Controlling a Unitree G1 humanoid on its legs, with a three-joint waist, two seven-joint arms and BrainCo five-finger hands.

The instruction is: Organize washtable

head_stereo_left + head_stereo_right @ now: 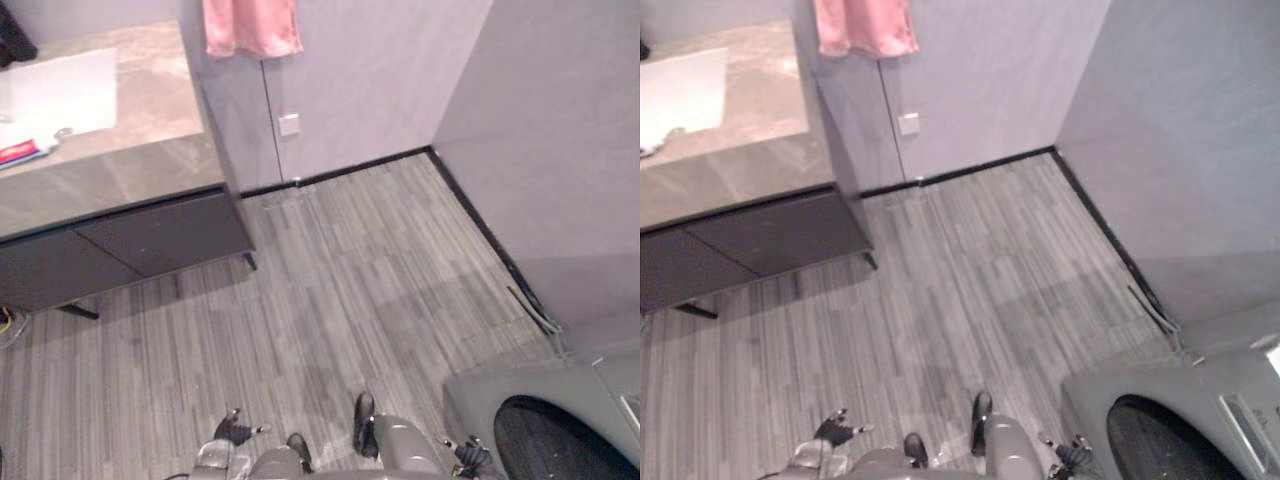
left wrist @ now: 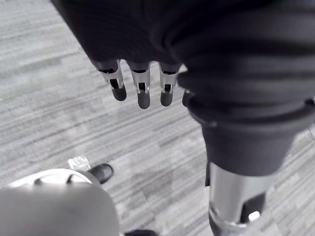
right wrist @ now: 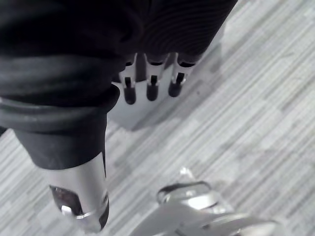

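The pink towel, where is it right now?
In the left eye view the pink towel hangs on the wall at the top, just right of the washtable, above a white wall plate.

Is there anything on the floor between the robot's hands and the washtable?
Nothing visible. Bare floor lies between the left hand, the right hand and the washtable; both hands hang open.

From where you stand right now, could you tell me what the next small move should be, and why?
Probably a turn and step to the robot's left, toward the washtable. It stands across the floor at the upper left of the eye views, with a small red item on it, while the left hand and right hand hang open, holding nothing.
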